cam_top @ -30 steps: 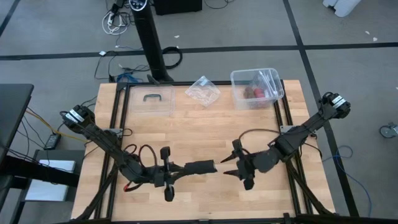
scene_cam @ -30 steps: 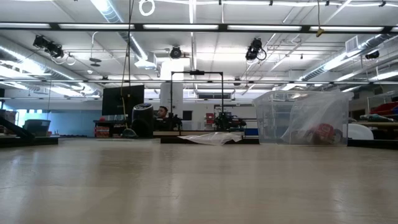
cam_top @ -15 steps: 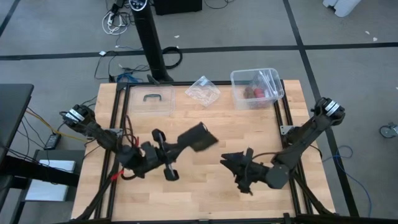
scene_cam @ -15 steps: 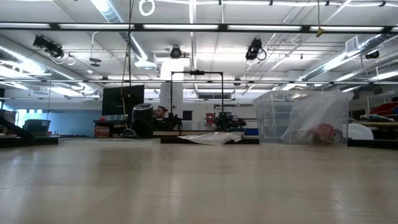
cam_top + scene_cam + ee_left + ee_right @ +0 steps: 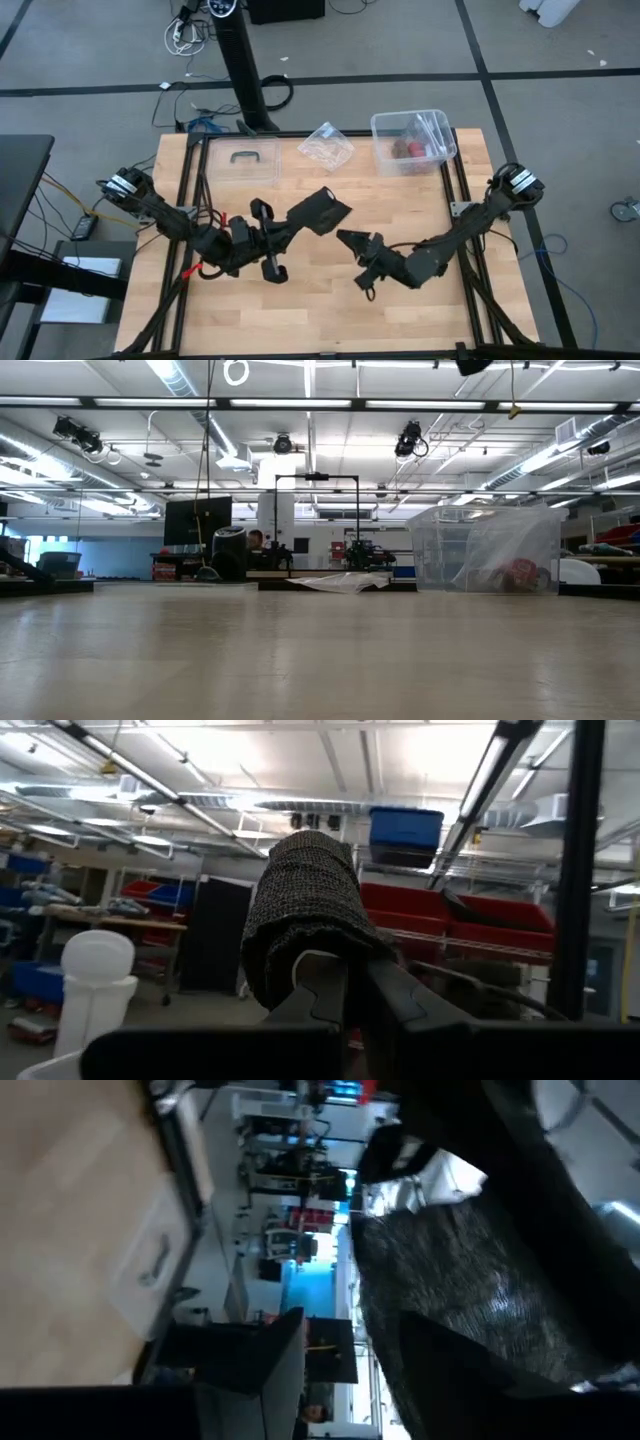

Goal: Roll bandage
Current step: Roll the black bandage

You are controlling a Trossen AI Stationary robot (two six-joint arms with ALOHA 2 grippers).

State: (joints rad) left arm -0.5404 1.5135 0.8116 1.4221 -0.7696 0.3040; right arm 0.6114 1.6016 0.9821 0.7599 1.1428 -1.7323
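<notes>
1. I see my left gripper (image 5: pixel 283 229) up in the air over the near middle of the wooden table (image 5: pixel 330 300). Its two dark fingers (image 5: pixel 330 982) are squeezed tight on the bandage (image 5: pixel 318 212).
2. The bandage is black, soft and bumpy like knitted cloth. It is a thick, rounded roll. It sticks out past the tips of the left fingers, pointing toward the middle of the table. It does not touch the wood.
3. My right gripper (image 5: pixel 352 243) is just beside the roll, a little nearer to me, also off the table. Its fingers are spread apart and hold nothing. I cannot tell if it touches the roll.
4. Farther back lie a flat clear lid (image 5: pixel 243 160) with a handle and a crinkly clear wrapper (image 5: pixel 326 145).
5. At the far right stands a clear plastic box (image 5: pixel 413 141) with something red inside.
</notes>
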